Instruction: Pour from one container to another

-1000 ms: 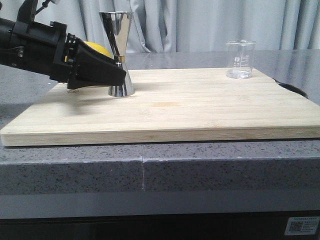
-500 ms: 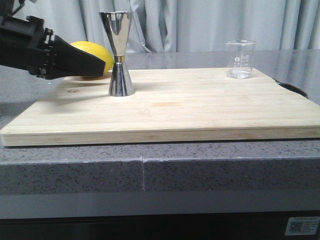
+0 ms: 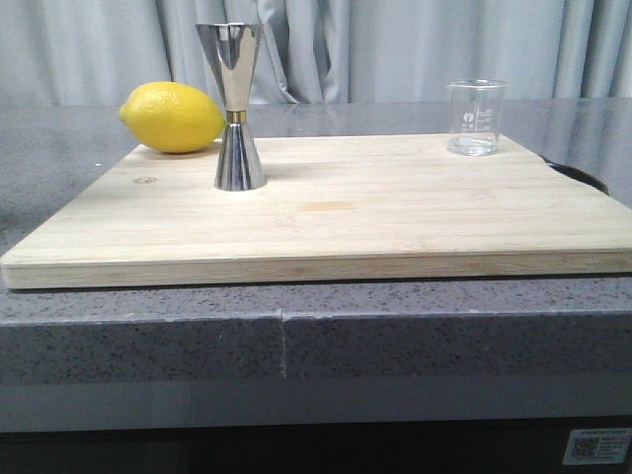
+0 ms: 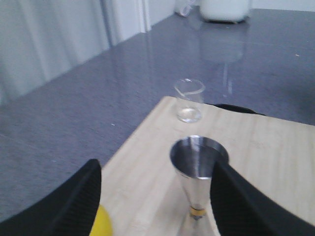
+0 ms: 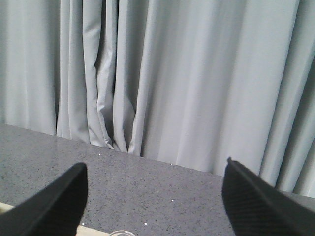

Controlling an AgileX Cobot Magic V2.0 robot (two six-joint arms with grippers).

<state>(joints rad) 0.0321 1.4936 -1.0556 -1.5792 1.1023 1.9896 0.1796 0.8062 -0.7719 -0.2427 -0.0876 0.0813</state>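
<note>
Clear glass, white markings: the beaker (image 3: pixel 476 118) stands upright near the far right corner of the chopping board (image 3: pixel 395 212), well apart from everything else. The steel jigger (image 3: pixel 235 107) stands upright toward the board's left side, a thin gold band at its waist, its open cup uppermost. Just behind and to the left of it a yellow lemon (image 3: pixel 173 118) lies at the board's far left corner.

The board is pale bamboo, lying flat on a speckled grey stone worktop (image 3: pixel 296 346) with a vertical seam in its front edge. Grey curtains (image 3: pixel 395 49) hang in folds behind — they fill the back of the room.

Neither arm shows in the front view. The left pincer (image 4: pixel 155 196) is spread wide, holding nothing, its black fingers (image 4: pixel 74 201) drawn back to the left, well short of the jigger. The right pincer (image 5: pixel 152 201) is likewise spread and empty — it faces the curtains over the worktop.
</note>
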